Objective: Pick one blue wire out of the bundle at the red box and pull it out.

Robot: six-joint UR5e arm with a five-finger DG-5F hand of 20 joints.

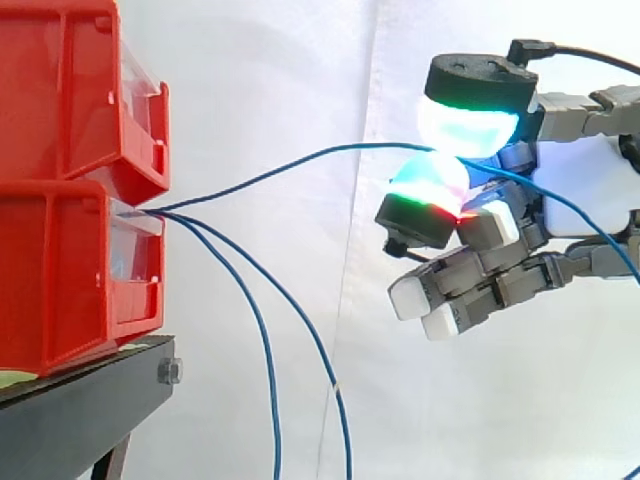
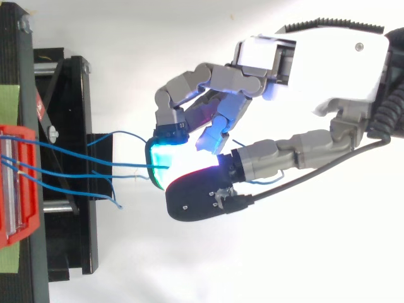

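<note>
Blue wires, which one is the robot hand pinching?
The top blue wire, rising from the lower red bin to the hand, pinched between its glowing pads. The other two wires droop downward.

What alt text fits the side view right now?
The hand pinches one blue wire between glowing pads, the wire running across from the lower red bin. Two other blue wires droop from that bin.

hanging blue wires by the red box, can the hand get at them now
Likely not yet: the hand is shut on the upper blue wire, though open space lies between it and the hanging wires.
</note>
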